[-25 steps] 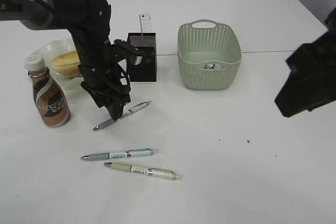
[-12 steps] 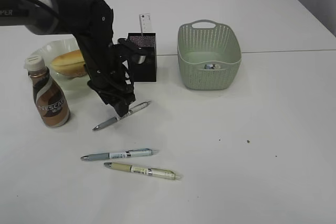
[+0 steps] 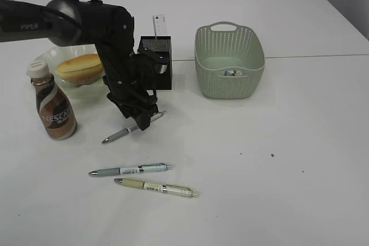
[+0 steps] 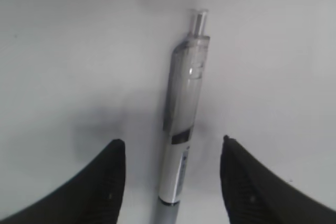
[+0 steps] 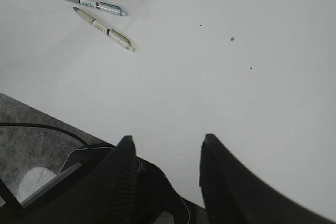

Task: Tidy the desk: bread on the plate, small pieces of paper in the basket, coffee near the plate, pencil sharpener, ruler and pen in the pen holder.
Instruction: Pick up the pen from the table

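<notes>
Green basket (image 3: 229, 61) holds paper, black pen holder (image 3: 157, 61) a ruler (image 3: 159, 26); left hand (image 4: 170, 153) released astride a pen (image 4: 185, 114).

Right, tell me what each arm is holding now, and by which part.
Nothing is held. The left gripper has its jaws open on either side of the silver pen, near its clip end, not touching it. The right gripper is open and empty, over the desk.

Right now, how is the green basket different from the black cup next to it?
The basket is pale green, wide and low; the pen holder is black, narrow and tall. The basket holds a small paper ball; the pen holder has a ruler sticking up. Both stand upright, with see-through patterned walls.
</notes>
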Available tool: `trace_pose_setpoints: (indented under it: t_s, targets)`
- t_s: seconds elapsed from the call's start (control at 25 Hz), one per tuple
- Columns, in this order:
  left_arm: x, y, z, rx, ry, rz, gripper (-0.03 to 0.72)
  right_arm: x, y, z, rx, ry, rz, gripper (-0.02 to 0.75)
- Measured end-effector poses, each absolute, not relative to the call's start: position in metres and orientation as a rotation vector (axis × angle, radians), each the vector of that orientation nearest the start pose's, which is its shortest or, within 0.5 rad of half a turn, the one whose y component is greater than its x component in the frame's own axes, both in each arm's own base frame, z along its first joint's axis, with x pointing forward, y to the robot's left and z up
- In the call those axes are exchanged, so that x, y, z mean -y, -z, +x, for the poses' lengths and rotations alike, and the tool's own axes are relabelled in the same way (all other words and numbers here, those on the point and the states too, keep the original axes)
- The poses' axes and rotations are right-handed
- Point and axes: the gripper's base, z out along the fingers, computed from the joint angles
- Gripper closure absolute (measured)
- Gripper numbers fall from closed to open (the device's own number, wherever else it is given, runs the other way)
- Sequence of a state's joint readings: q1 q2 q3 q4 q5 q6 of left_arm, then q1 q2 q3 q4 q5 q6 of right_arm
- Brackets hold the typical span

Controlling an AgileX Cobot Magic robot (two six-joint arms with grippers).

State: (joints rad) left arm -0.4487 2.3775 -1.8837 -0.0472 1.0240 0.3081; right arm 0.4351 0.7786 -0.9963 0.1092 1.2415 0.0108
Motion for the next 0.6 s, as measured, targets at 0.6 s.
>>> trace_pose_setpoints:
  t_s: [0.6]
  targets:
    - [0.212, -0.107, 0.431, -2.856, 0.073, 1.104, 0.316, -0.055, -0.372, 0.098, -2.472, -0.318, -0.532, 0.439]
